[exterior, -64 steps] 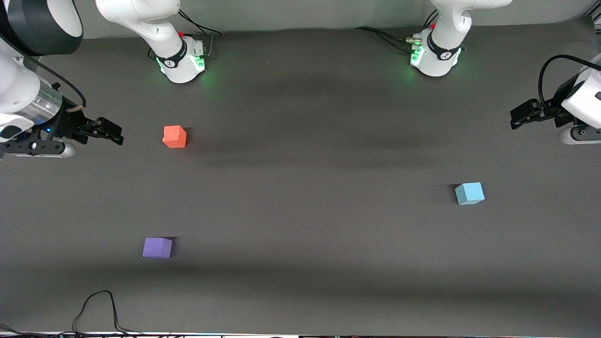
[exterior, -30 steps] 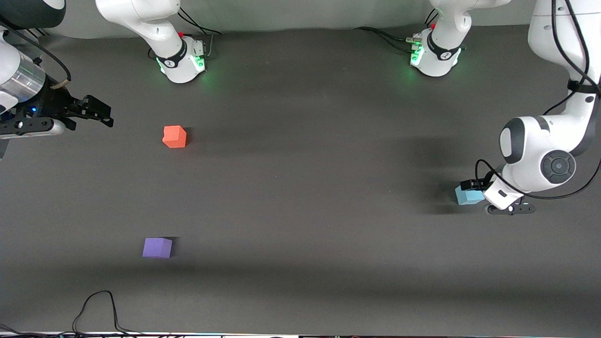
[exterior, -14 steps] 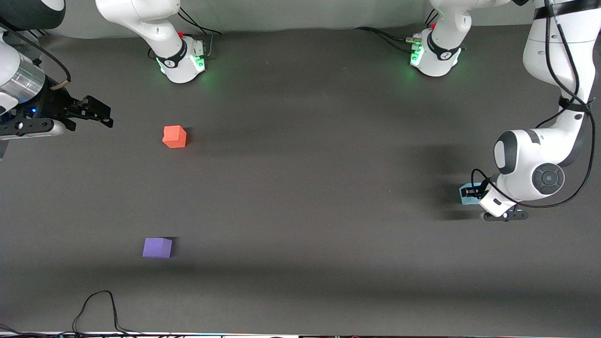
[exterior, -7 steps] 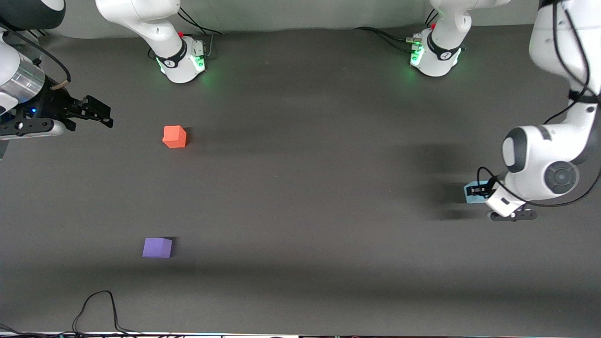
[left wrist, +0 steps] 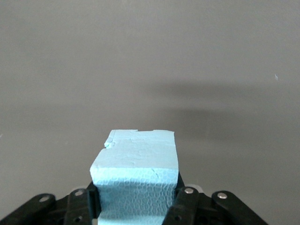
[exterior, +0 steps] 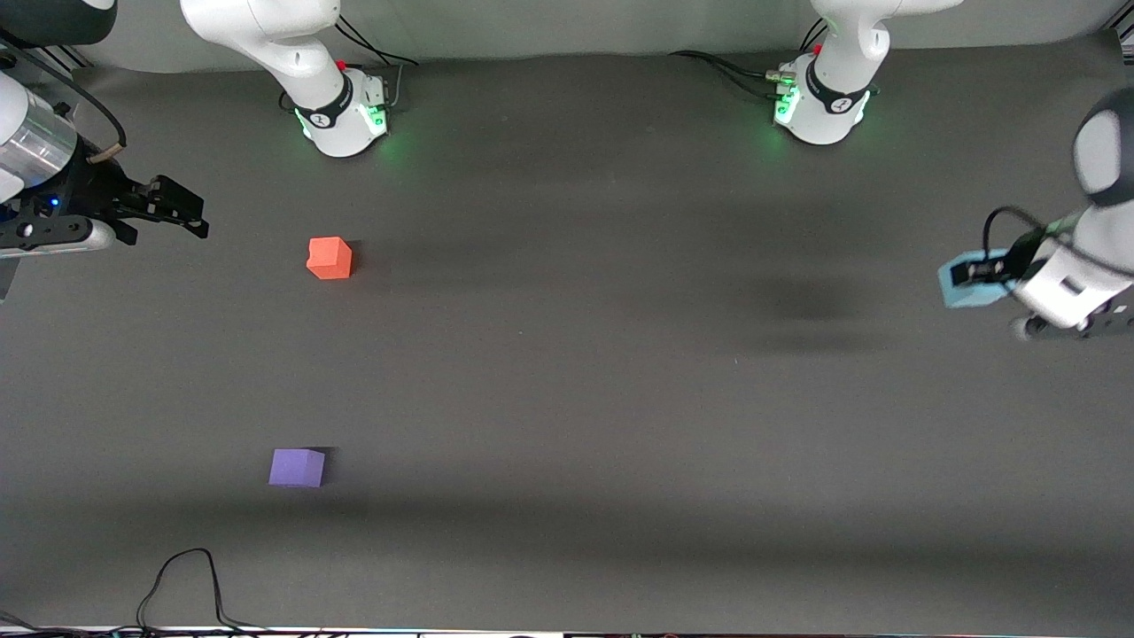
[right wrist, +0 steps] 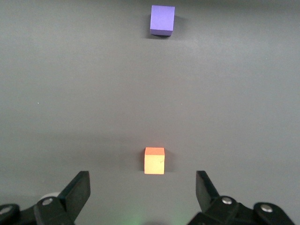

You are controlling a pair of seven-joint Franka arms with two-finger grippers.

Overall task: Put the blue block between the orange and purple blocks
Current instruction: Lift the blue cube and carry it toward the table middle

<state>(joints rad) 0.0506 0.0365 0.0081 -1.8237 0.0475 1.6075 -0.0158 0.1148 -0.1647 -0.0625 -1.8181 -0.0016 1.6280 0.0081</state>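
My left gripper (exterior: pixel 974 273) is shut on the light blue block (exterior: pixel 961 285), held up in the air over the left arm's end of the table. Its wrist view shows the blue block (left wrist: pixel 136 178) clamped between the black fingers (left wrist: pixel 186 206). The orange block (exterior: pixel 330 258) rests on the table toward the right arm's end. The purple block (exterior: pixel 297 467) lies nearer to the front camera than the orange one. My right gripper (exterior: pixel 182 213) hangs open and waits beside the orange block (right wrist: pixel 154 161), with the purple block (right wrist: pixel 162 20) also in its wrist view.
The dark grey mat (exterior: pixel 567 399) covers the table. Both arm bases (exterior: pixel 341 111) (exterior: pixel 819 106) stand along the edge farthest from the front camera. A black cable (exterior: pixel 190 585) loops at the edge nearest to that camera.
The left gripper closed on the blue block on the table and has lifted it up, toward the left arm's end. The right arm has hardly moved.
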